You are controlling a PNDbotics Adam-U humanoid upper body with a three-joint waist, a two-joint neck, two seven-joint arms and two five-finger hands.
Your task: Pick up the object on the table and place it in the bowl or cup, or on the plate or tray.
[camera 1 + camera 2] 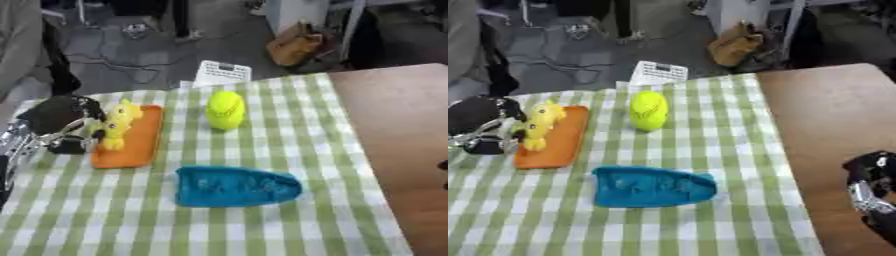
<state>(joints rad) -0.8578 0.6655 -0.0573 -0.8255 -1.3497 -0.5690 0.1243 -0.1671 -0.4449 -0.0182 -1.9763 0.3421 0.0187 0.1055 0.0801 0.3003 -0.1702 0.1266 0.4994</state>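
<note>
Yellow toy (116,125) stands on orange tray (140,150) (left robot hand (66,127) touching).

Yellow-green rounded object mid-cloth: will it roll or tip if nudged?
The yellow-green object sits on the checked cloth, about as tall as wide, so a side push would probably roll it. The surface looks fuzzy, probably not slippery to grasp.

The left hand (66,125) crowds the orange tray (131,150) from the left. A yellow-green toy (226,110) and blue mould (234,186) stand mid-cloth, with open checked cloth (289,225) between them. The bare wooden table (833,115) on the right is open.
</note>
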